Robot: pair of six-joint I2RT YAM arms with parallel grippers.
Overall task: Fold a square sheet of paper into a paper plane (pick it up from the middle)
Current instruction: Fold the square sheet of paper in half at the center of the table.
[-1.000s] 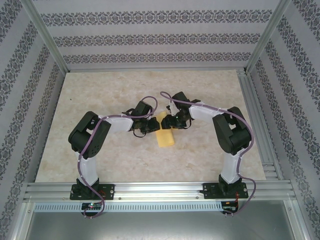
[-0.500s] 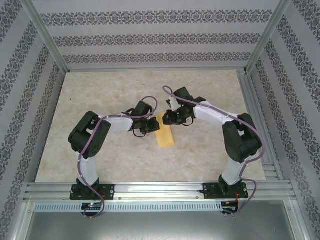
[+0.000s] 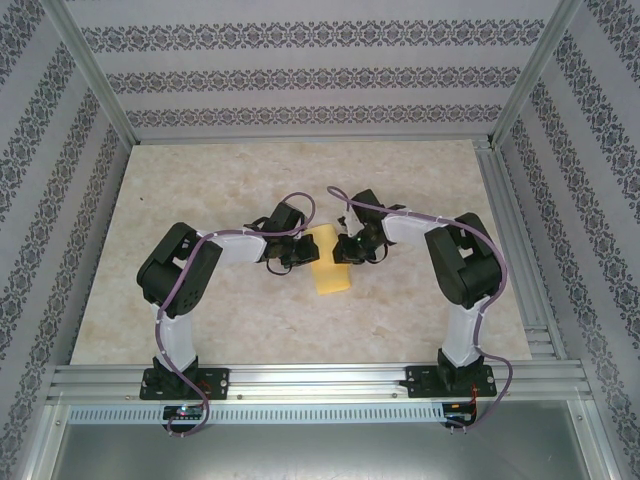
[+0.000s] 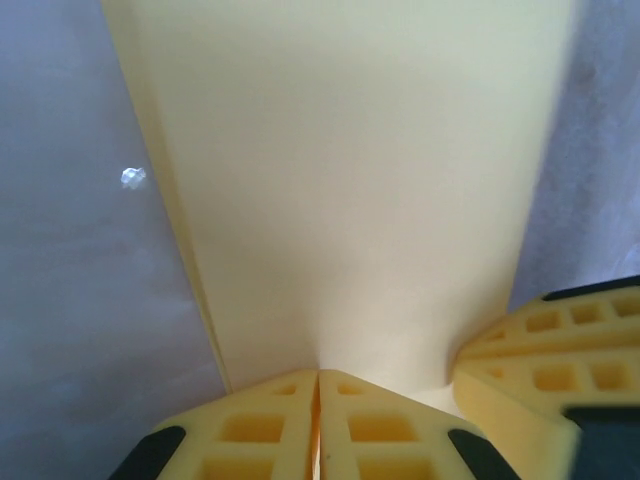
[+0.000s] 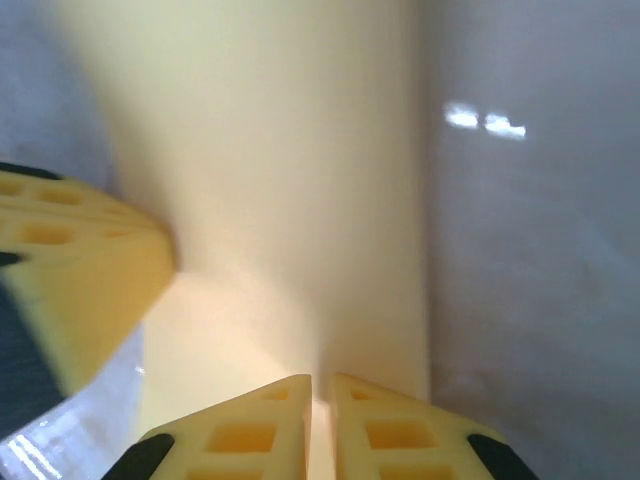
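The paper (image 3: 330, 266) is in the middle of the table (image 3: 200, 180), with free room around. The left gripper (image 3: 303, 256) and right gripper (image 3: 343, 250) each clamp one side edge.

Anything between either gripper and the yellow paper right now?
Nothing visible. The left gripper and the right gripper each pinch the yellow paper directly, from opposite sides.
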